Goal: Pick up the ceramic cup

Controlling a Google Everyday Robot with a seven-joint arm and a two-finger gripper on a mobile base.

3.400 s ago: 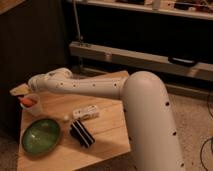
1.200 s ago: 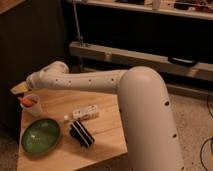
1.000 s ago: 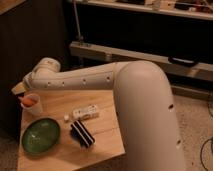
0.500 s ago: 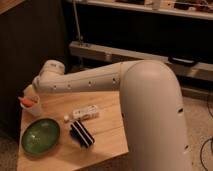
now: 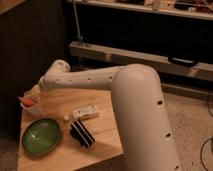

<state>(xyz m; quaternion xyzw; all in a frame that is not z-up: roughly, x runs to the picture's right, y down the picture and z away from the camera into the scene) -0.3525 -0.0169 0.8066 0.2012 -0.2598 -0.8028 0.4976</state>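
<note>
The ceramic cup (image 5: 33,106) is small and white, with orange-red bits showing at its rim. It stands at the far left corner of the wooden table (image 5: 102,142). My white arm reaches across from the lower right to that corner. The gripper (image 5: 34,93) is at the arm's far-left end, just above and behind the cup, mostly hidden by the wrist. I cannot tell whether it touches the cup.
A wide green bowl (image 5: 42,136) sits at the table's front left. A small white rectangular box (image 5: 86,112) lies mid-table, with a tiny white piece (image 5: 66,118) beside it and a black ribbed object (image 5: 82,134) in front. A dark cabinet and a metal rail stand behind.
The wrist has swung a little to the right and down over the cup's corner. The cup stays at the table's far left, and the bowl, box and black object have not moved.
</note>
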